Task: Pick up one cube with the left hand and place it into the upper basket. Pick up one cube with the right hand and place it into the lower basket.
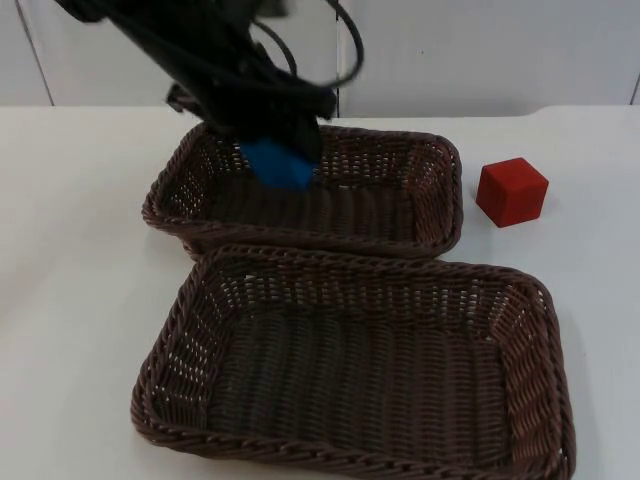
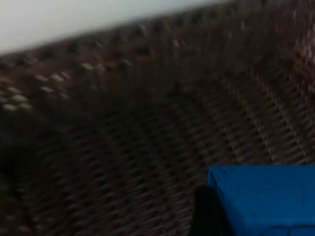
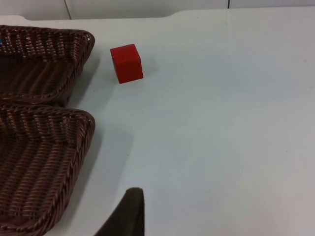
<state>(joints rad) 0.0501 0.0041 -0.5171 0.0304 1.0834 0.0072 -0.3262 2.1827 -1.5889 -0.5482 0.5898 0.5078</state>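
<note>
A blue cube [image 1: 278,165] hangs over the left part of the upper basket [image 1: 452,190], with my left gripper [image 1: 292,142] shut on it. In the left wrist view the blue cube [image 2: 266,199] sits close above the upper basket's brown weave [image 2: 147,123]. A red cube [image 1: 512,190] rests on the white table just right of the upper basket. The lower basket [image 1: 372,262] lies in front with nothing in it. My right gripper [image 3: 126,216] waits above the table, right of both baskets, with the red cube [image 3: 126,63] well ahead of it and apart from it.
The two wicker baskets sit almost touching, upper basket [image 3: 44,54] behind lower basket [image 3: 44,157]. White table [image 3: 221,123] stretches open to the right of them. A grey partition wall [image 1: 480,50] closes the far edge.
</note>
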